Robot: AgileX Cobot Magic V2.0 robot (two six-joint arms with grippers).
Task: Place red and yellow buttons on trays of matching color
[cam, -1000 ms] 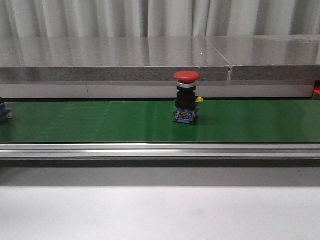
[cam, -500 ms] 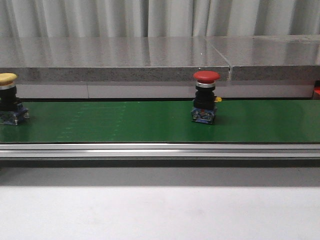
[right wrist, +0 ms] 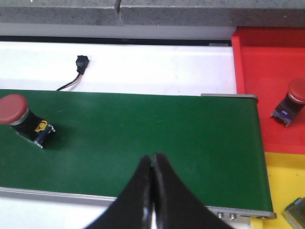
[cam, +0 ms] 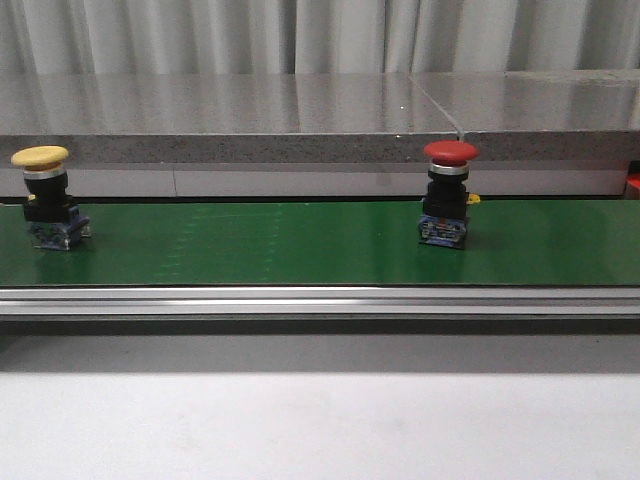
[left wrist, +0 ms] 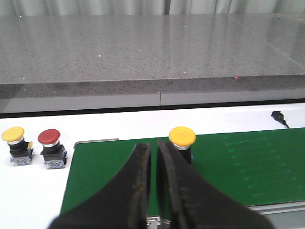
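A green conveyor belt (cam: 260, 245) runs across the white counter (cam: 320, 425), edged along its near side by a silver aluminium rail (cam: 320, 301). Behind the belt stands a long grey speckled stone ledge (cam: 230, 115), and behind the ledge hangs a pale pleated curtain (cam: 300, 35). Just beyond the belt's far edge, a small black connector (right wrist: 82, 62) with a thin cable lies on the counter; it looks like a sensor plug, though that is hard to tell.
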